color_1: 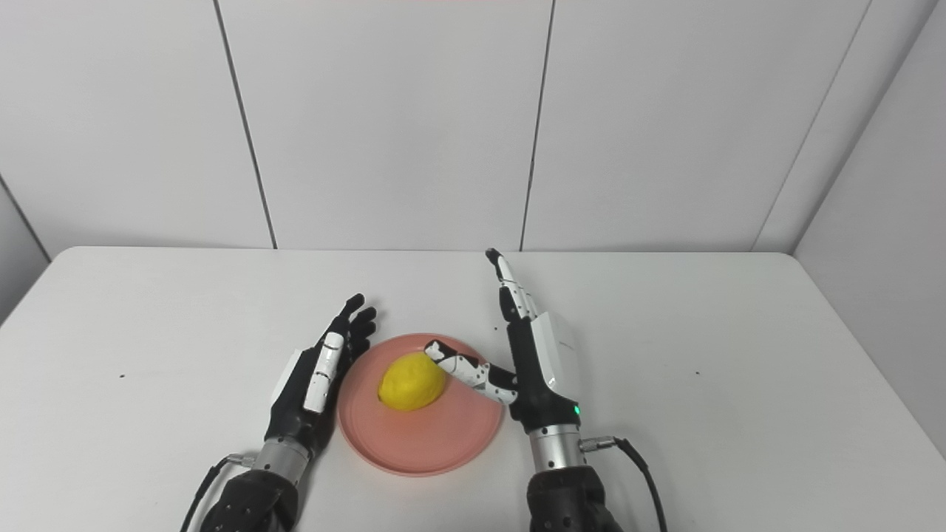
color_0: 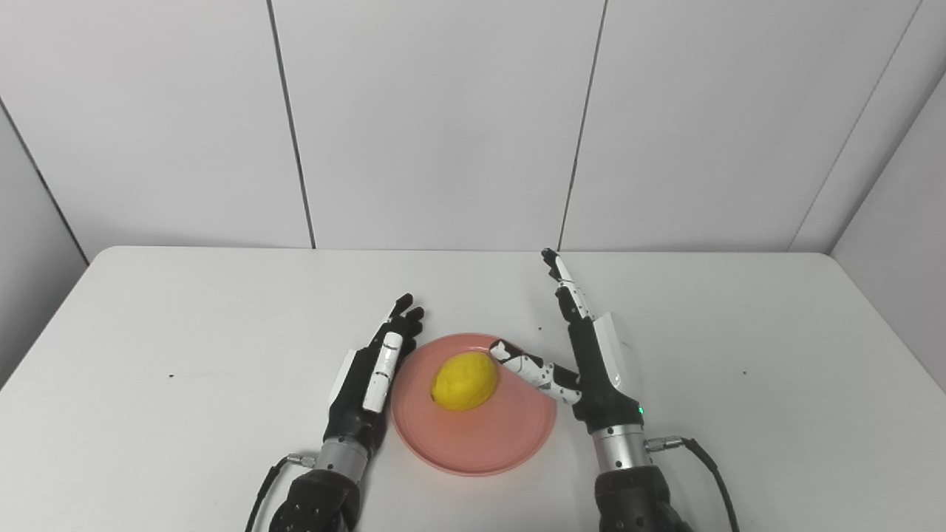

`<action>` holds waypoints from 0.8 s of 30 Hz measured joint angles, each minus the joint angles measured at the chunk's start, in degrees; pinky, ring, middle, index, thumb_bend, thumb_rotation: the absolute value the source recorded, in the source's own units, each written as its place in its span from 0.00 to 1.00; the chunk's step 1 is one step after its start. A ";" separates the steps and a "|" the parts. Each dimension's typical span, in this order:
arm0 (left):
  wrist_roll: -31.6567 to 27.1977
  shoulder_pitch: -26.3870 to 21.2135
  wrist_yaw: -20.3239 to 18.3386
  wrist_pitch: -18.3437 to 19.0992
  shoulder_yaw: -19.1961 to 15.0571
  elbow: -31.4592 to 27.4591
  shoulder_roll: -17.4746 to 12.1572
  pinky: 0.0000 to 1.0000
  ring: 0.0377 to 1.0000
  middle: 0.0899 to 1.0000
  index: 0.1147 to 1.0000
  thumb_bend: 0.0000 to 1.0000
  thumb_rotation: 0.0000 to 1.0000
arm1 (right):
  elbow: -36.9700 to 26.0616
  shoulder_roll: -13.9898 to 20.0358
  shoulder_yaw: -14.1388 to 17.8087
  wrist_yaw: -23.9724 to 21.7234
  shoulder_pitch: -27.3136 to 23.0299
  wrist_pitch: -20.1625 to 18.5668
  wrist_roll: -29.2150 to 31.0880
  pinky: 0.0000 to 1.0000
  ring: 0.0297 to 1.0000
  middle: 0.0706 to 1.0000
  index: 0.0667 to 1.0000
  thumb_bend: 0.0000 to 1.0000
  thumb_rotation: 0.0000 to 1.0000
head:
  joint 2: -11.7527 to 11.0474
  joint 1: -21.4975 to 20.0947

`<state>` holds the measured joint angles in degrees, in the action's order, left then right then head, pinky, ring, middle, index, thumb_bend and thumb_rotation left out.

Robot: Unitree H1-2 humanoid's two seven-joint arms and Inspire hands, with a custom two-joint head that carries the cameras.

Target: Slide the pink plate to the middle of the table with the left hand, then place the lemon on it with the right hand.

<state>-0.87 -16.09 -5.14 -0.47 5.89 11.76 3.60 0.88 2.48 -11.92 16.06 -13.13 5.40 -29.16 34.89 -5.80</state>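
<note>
The pink plate [color_0: 480, 436] lies on the white table near its front middle. The yellow lemon [color_0: 464, 380] rests on the plate's far half. My left hand [color_0: 373, 377] is open, fingers straight, lying along the plate's left rim, its edge against or very near the rim. My right hand [color_0: 584, 347] is open at the plate's right side, fingers pointing up and away. Its thumb reaches left over the plate, with the tip beside the lemon, touching or nearly touching it. Neither hand holds anything.
The white table [color_0: 739, 355] ends at a panelled wall behind. Its side edges run at the far left and right of the picture. Cables trail from both wrists near the front edge.
</note>
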 measured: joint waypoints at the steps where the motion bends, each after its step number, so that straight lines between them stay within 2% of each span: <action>1: 0.00 0.01 0.00 0.00 -0.03 -0.01 0.00 0.98 0.93 0.93 0.93 0.59 1.00 | 0.01 -0.14 0.31 -0.30 0.27 -0.02 0.66 0.86 0.92 0.93 0.95 0.64 0.95 | 0.00 -0.09; 8: 0.00 0.34 0.08 0.00 -0.53 -0.42 0.08 0.99 0.95 0.94 0.94 0.62 1.00 | 0.78 -0.50 3.66 -3.69 1.29 -0.02 8.20 0.88 0.93 0.93 0.94 0.63 1.00 | 0.00 -0.26; 15: 0.02 0.56 0.91 -0.04 -1.07 -0.68 0.56 1.00 0.97 0.96 0.96 0.63 1.00 | 3.32 -1.38 5.49 -6.75 1.29 -0.01 15.39 0.92 0.96 0.97 0.97 0.61 1.00 | 0.00 -0.26; 24: 0.03 0.70 2.03 -0.98 -1.67 -0.48 1.21 1.00 0.99 0.97 0.94 0.60 1.00 | 5.66 -2.69 6.93 -9.55 1.23 0.77 22.30 0.93 0.93 0.96 0.95 0.67 1.00 | -0.09 -0.53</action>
<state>-0.84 -15.39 -3.11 -1.45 4.22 11.28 4.81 6.54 -0.21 -5.00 6.51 -11.90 6.17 -6.86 34.80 -6.33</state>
